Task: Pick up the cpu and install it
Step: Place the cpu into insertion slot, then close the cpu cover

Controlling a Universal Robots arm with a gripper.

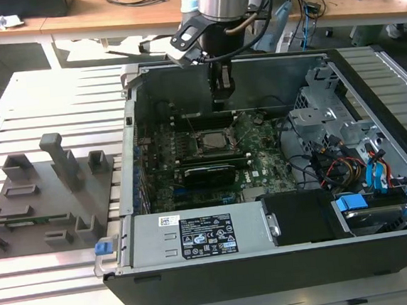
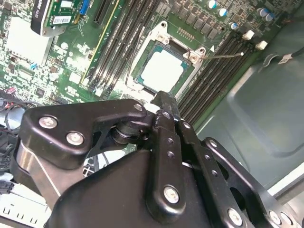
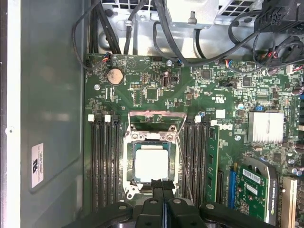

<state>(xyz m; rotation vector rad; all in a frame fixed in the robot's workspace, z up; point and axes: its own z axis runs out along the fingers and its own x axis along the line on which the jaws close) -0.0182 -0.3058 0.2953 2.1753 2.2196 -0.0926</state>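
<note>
In the first wrist view the black metal gripper (image 3: 162, 183) hid one edge of the metal-rimmed square socket frame (image 3: 128, 164), and the picture's edge cut off the gripper's own body.

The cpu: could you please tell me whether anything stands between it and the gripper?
Nothing visible does. In the first wrist view the cpu lies bare in its socket frame, and the shut gripper hangs at its edge.
</note>
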